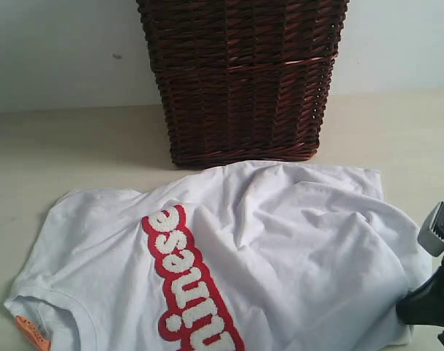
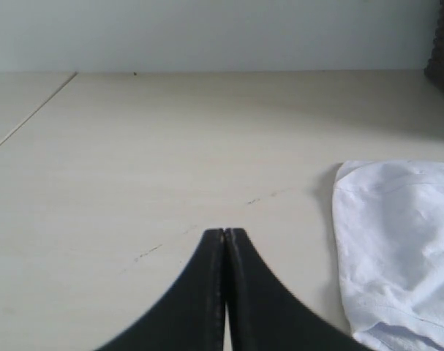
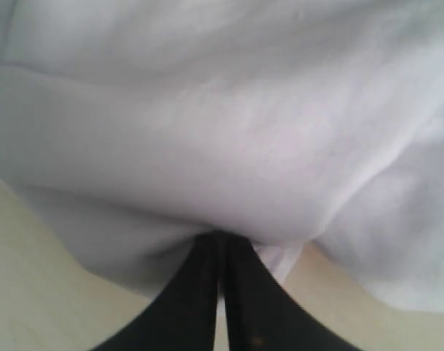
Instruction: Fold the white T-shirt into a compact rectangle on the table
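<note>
The white T-shirt (image 1: 280, 241) lies spread and wrinkled on the table (image 1: 75, 146), its red-outlined white letters (image 1: 185, 285) running toward the front edge and an orange tag (image 1: 31, 333) at its lower left. My right gripper (image 1: 415, 307) sits at the shirt's right edge, low in the exterior view. In the right wrist view its black jaws (image 3: 222, 238) are pressed together with the shirt's white cloth (image 3: 207, 146) pinched at their tips. My left gripper (image 2: 225, 232) is shut and empty above bare table, with a shirt edge (image 2: 397, 241) off to one side.
A dark brown wicker basket (image 1: 240, 73) stands on the table right behind the shirt. Bare table stretches left of the shirt (image 2: 134, 146) and right of the basket (image 1: 397, 131). A pale wall rises behind.
</note>
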